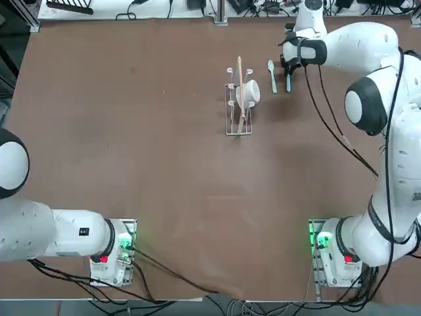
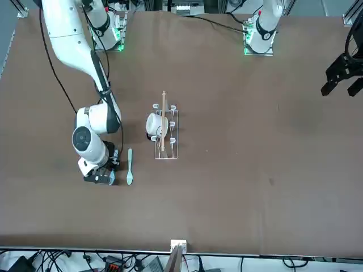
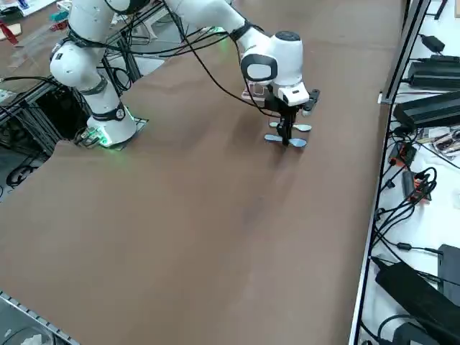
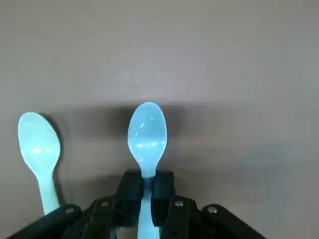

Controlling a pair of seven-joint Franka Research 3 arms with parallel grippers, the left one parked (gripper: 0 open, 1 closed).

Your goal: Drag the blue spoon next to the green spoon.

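Brown table (image 1: 131, 145) carries, at its far side on the robot's right, a small wire rack (image 1: 238, 105) holding a white cup (image 1: 248, 93) and a wooden stick (image 1: 240, 92). Right gripper (image 4: 144, 199) is down at the tabletop just right of the rack — fingers (image 4: 128, 191) closed on the handle of the light sky-blue plastic spoon (image 4: 146, 134), oval bowl protruding past the fingertips. Pale mint-green plastic spoon (image 1: 272, 76) lies flat just beside it, roughly parallel, between the blue spoon and the rack — not touching.
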